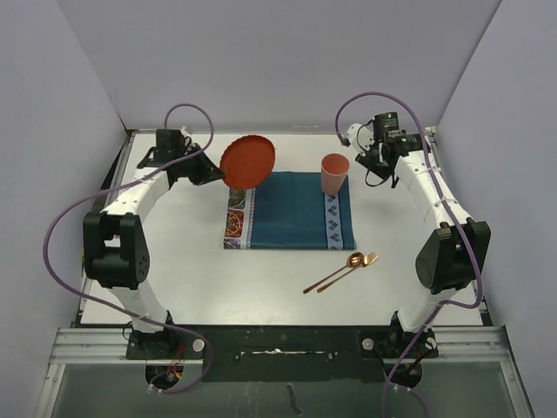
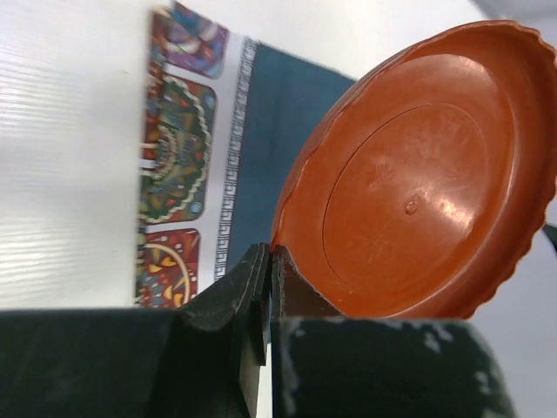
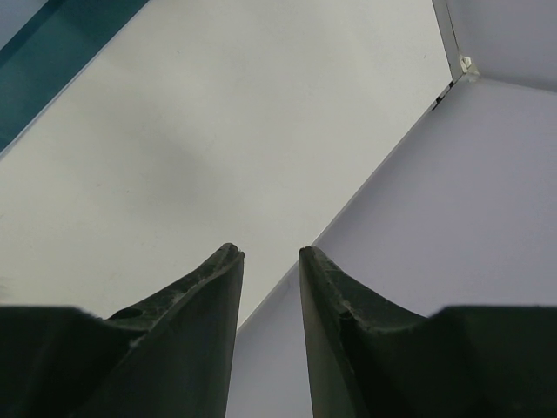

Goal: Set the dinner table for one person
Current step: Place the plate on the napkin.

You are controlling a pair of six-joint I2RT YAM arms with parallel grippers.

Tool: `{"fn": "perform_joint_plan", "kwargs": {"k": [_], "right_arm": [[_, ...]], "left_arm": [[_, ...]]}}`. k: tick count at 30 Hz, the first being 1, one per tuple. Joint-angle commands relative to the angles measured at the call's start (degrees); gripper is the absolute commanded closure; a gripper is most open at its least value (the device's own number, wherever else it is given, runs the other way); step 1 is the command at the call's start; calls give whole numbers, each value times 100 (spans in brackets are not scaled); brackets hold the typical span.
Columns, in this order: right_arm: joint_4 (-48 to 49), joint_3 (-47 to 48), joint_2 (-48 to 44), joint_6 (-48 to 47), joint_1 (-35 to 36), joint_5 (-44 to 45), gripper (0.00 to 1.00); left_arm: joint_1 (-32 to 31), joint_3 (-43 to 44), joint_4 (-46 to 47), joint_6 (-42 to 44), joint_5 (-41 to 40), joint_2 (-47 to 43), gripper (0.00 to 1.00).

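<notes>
Now, step: likely placing the plate (image 2: 418, 174).
Left gripper (image 2: 268, 261): clenched on plate's rim; plate tilted just ahead, over the patterned end of the placemat (image 1: 291, 212).
Next: level it, lower onto teal middle.
Dinner table (image 1: 261, 283): beneath both grippers.
Right gripper (image 3: 270, 257): parted, empty, near cup (image 1: 335, 174).
Obstacle: cup on the mat's corner.

You have the dinner table (image 1: 218, 279): a large, plain white rectangular top, lying flat, with thin metal edging. Its far edge seems to meet the grey walls (image 1: 261, 61), though the seam is unclear.
</notes>
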Motion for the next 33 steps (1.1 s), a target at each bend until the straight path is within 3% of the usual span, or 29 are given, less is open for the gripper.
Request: {"fn": "perform_joint_plan", "kwargs": {"k": [1,7,18,33], "right_arm": [[167,28,-410,115,-70,142,66],[156,-49,-434,146,-102,166,66],[108,-61,-363,152,-108,149,66],[41,-293,-455,80,-108,126,66]], "left_arm": [[-497,399,-85,90,198,843,100],[-1039,780,-317,153,347,1615,100],[-1878,1323,-1219,853,21,2205,100],[-1892,1167,-1295,1000,-797,2340,100]]}}
